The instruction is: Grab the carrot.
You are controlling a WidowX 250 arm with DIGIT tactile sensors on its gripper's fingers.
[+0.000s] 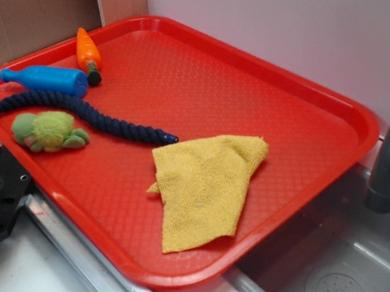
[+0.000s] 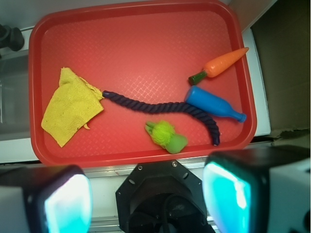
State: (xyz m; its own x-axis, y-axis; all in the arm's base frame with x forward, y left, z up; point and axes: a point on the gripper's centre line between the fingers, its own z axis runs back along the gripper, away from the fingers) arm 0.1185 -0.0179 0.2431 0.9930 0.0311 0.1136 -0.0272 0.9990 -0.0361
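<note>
Red plastic fills most of what we see: the tray [image 2: 136, 43], lying across a surface beside a sink [image 1: 350, 287]. On it, from big to small, we have the yellow cloth [image 2: 70, 107], the dark blue rope [image 2: 160, 107], the blue bottle [image 2: 214, 104], the carrot [image 2: 223, 63] and the fuzzy green plush toy [image 2: 165, 136].

Our jaws [image 2: 148, 199] stand wide apart, holding nothing, well back from the tray's near rim. One finger pad [image 2: 228, 194] shows at lower right in the wrist view, the other at lower left.

In that view the carrot lies well off from the jaws, up and to the right, near the tray's right rim. The blue bottle sits between it and us, just beside the stem end; whether the two touch we cannot tell. Its long axis runs on a slant, with the dark green stem low and inward and the orange tip high and outward. We judge that the coming move is a long reach forward and rightward, past the bottle, with the wrist turned so the jaws close across that slant.
</note>
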